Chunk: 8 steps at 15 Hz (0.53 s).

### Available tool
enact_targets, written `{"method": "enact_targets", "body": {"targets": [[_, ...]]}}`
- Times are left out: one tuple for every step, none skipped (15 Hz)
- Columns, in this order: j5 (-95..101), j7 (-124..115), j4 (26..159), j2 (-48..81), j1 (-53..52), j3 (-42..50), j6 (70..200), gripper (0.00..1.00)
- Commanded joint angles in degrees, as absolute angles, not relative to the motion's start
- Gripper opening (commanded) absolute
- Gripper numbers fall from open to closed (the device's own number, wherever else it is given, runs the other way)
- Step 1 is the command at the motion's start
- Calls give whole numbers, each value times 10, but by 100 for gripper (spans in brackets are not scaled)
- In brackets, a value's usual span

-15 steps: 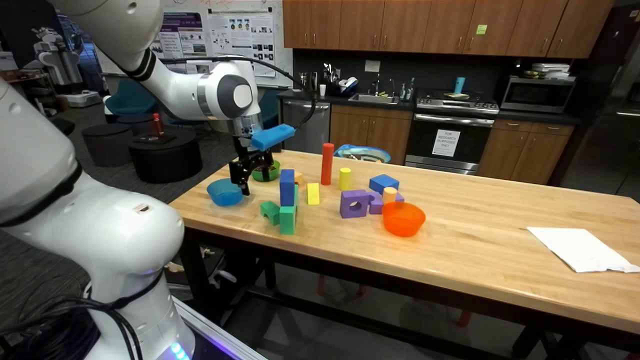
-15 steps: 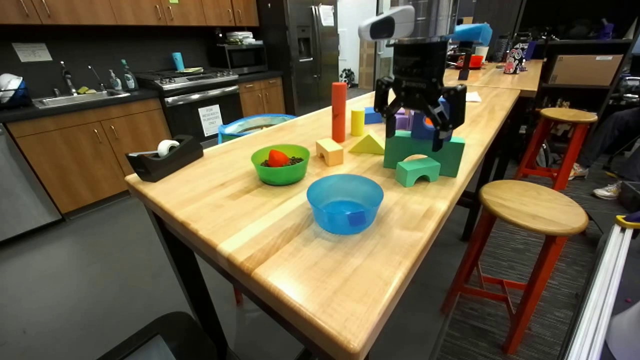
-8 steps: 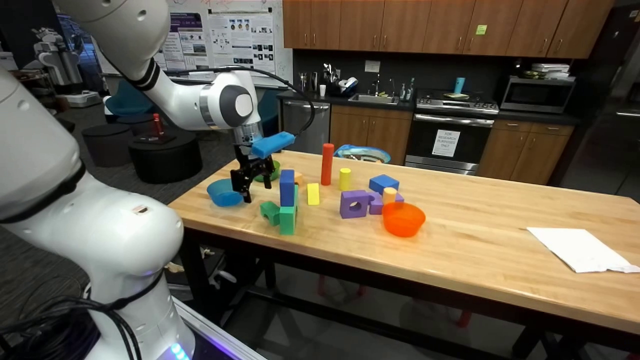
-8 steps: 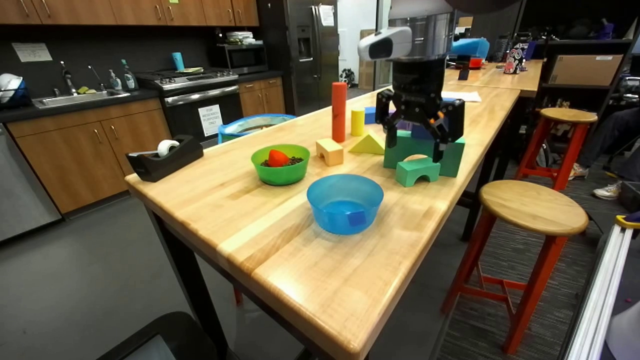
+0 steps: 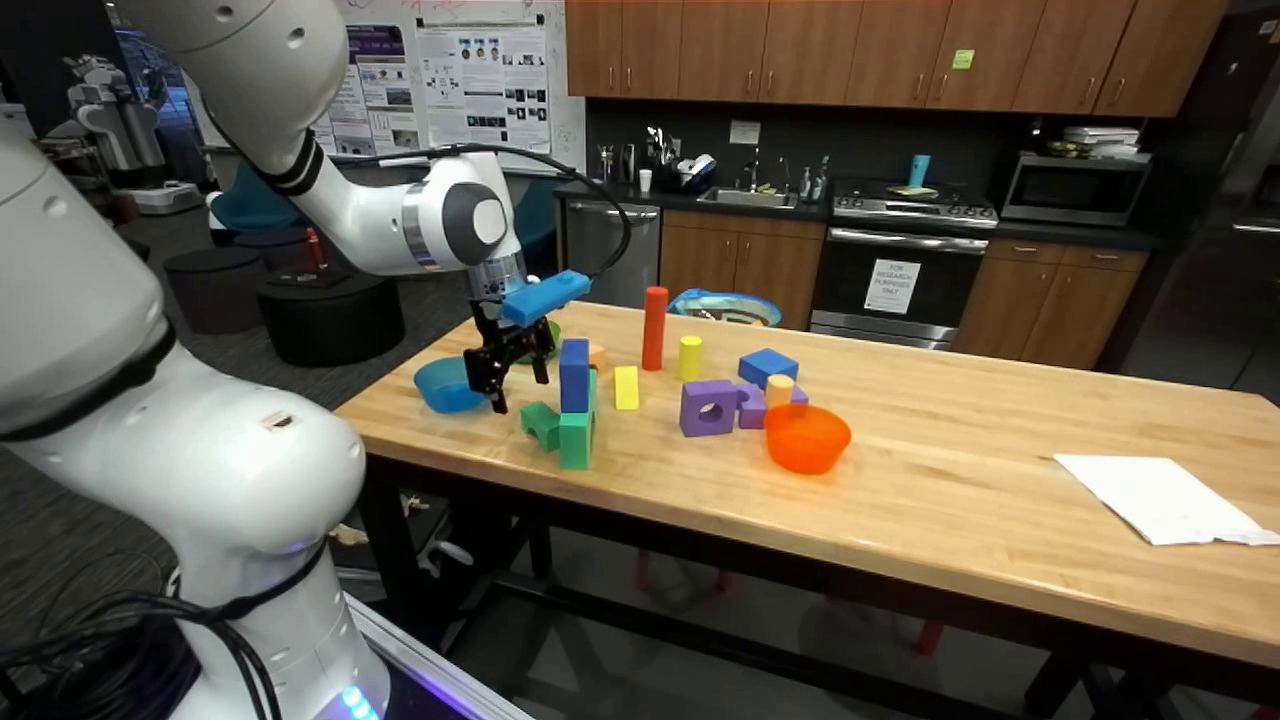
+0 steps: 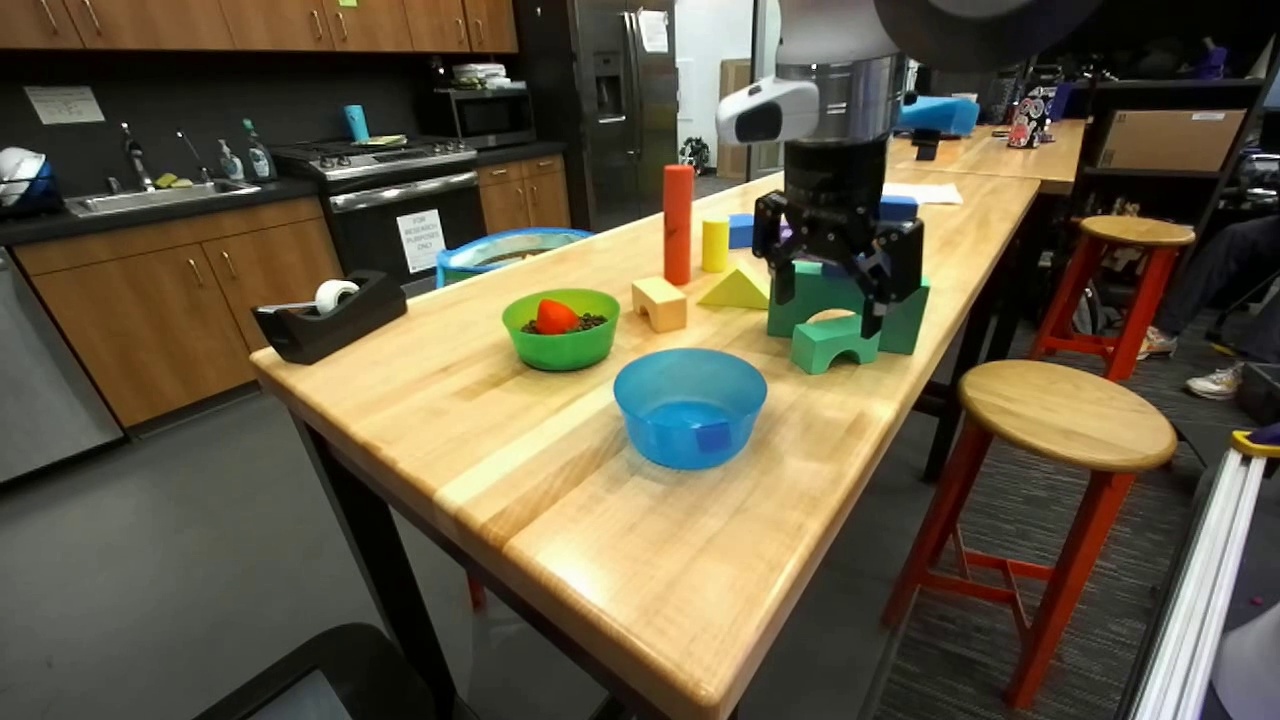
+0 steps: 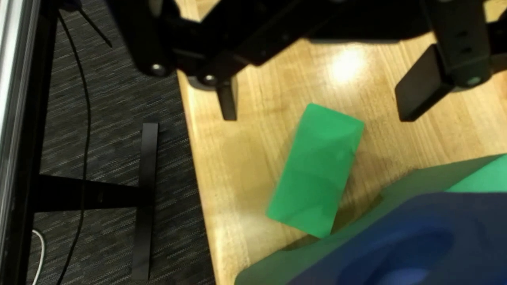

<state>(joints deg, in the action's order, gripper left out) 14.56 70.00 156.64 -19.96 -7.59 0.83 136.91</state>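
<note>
In an exterior view, a white robot arm [image 5: 240, 440] leans in from the left over a pale wooden table [image 5: 1000, 460]. At the table's left end sits a translucent blue bowl [image 5: 445, 396]. To its right, the arm's black hand [image 5: 521, 393] hangs pointing down above the table, its two fingers spread well apart. Behind the hand, partly hidden, is a green bowl [image 5: 555, 336]; an exterior view shows dark pellets [image 6: 592, 322] and a red piece [image 6: 556, 317] inside it. Next comes a small green arch block [image 5: 541, 424], lying on the table close to the hand; in the wrist view it shows between and beyond the two fingertips, apart from both. Just right of it stands a larger green block [image 5: 575, 443] with a dark blue block [image 5: 574, 376] upright on top; whether the two green blocks touch is hard to tell. Behind these are a tan arch [image 6: 663, 298] and a yellow triangular block [image 5: 626, 388]. Further right, a tall red cylinder [image 5: 654, 328] and a shorter yellow cylinder [image 5: 690, 358] stand upright. Then come a purple block with a round hole [image 5: 693, 415], a second purple block [image 5: 751, 411] beside it, another blue block [image 5: 768, 366] behind, a tan cylinder [image 5: 779, 391] and an orange bowl [image 5: 808, 445]. At far right lies a white sheet [image 5: 1155, 500].
</note>
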Motion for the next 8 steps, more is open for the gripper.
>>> {"method": "enact_targets", "body": {"targets": [[168,674,1567,-185,-61,1,1388,100],[171,671,1567,-182,-59,2,1389,100],[172,670,1566,-179,-57,2,1391,100],[173,669,1566,-176,-56,3,1392,100],[173,667,1566,-175,-54,3,1393,100],[173,666,1566,-172,-53,3,1395,100],[172,667,1567,-172,-52,4,1397,100],[171,667,1567,-171,-52,5,1397,100]]}}
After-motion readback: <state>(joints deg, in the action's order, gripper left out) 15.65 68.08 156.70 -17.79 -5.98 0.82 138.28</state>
